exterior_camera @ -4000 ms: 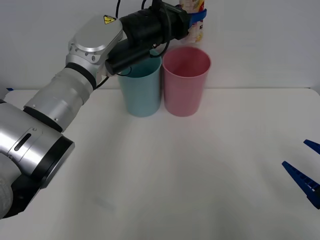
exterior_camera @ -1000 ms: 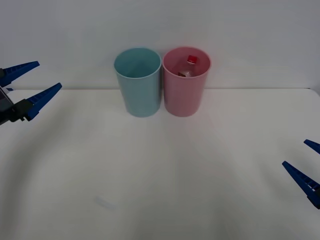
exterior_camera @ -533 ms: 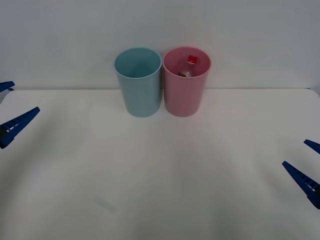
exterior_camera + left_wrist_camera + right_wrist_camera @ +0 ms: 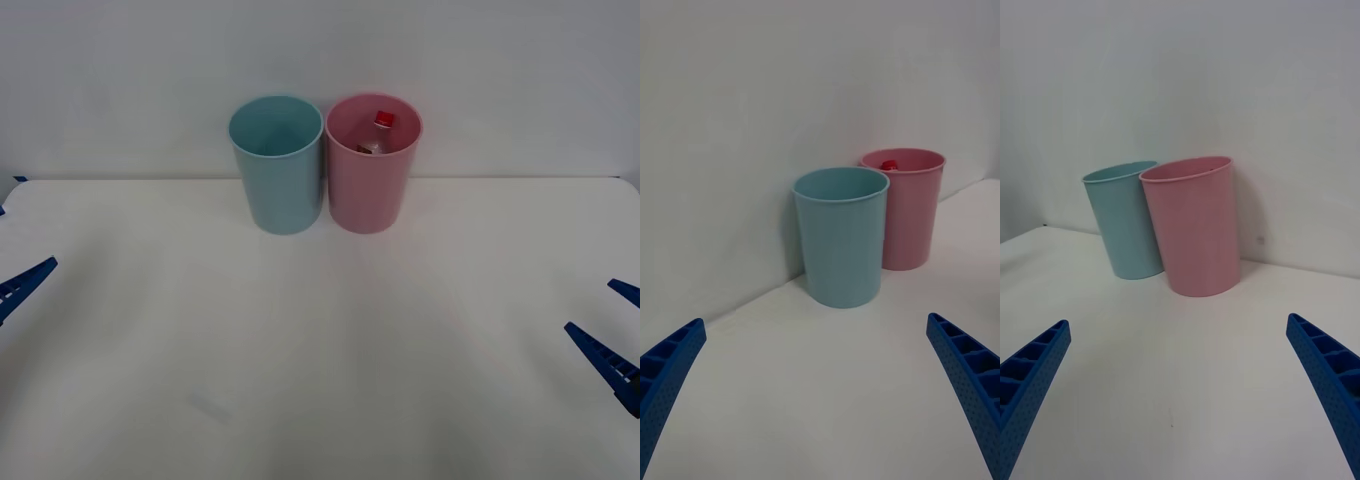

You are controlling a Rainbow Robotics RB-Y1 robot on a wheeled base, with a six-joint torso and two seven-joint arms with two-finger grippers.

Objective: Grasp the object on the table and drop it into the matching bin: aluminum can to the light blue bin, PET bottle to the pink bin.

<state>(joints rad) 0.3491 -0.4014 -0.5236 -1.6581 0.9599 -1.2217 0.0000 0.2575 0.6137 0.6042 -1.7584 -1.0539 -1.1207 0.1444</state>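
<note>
The PET bottle point(image 4: 381, 128) stands inside the pink bin point(image 4: 368, 185), with its red cap point(image 4: 887, 164) just showing above the rim. The light blue bin point(image 4: 278, 180) stands touching the pink one on its left, at the back of the white table point(image 4: 320, 350). My left gripper point(image 4: 816, 321) is open and holds nothing, high over the table's left edge, where one blue finger point(image 4: 27, 283) shows. My right gripper point(image 4: 588, 304) is open and holds nothing at the right edge, well away from the bins.
A plain white wall rises right behind the two bins. The pink bin point(image 4: 1196, 225) and the light blue bin point(image 4: 1126, 221) stand far ahead of the right fingers. A faint small mark point(image 4: 210, 406) lies on the tabletop at the front left.
Four seconds ago my left gripper held the bottle above the pink bin. The bottle now sits in that bin, and the left arm has drawn back and down to the left edge. The right arm stayed still.
</note>
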